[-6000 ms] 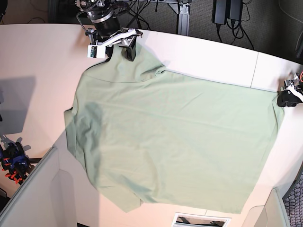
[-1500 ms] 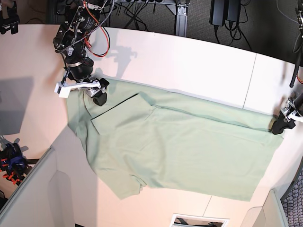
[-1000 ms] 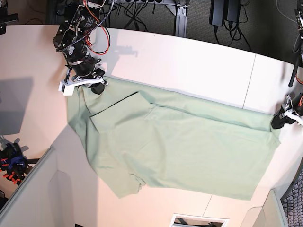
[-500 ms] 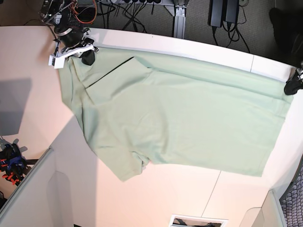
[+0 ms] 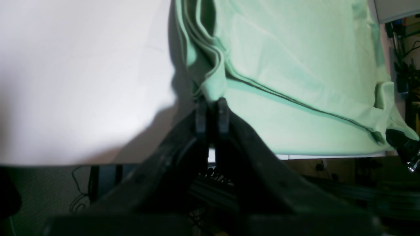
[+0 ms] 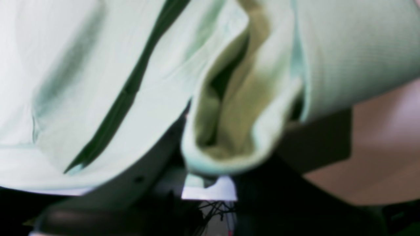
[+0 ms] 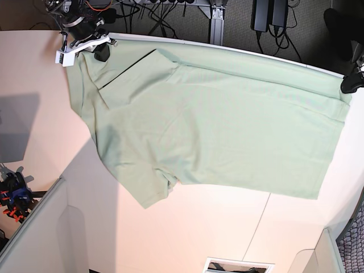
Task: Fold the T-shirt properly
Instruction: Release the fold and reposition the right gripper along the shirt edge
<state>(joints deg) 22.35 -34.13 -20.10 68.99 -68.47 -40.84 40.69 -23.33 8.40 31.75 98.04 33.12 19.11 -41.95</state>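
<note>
Both arms reach to the far edge of the bench in the base view, one at each far corner of the T-shirt. The right gripper sits at the view's upper left, its wrist angled down over the cloth, jaws closed on a bunched fold of the shirt's edge; the right wrist view shows that fold, blurred, pinched just above the black jaw bodies. The left gripper is at the base view's right edge, mostly out of frame there, jaws narrow and clamped on a layered corner of the T-shirt, with several hem layers stacked just above the tips.

The T-shirt lies spread across the far half of the bench, its far edge stretched between the two grippers along the bench's back rim, a folded-over band running along that edge. One sleeve points toward the near side, left of centre.

Cables and dark power bricks hang behind the bench. A low partition stands at lower left, with a small red-and-blue object beside it.
</note>
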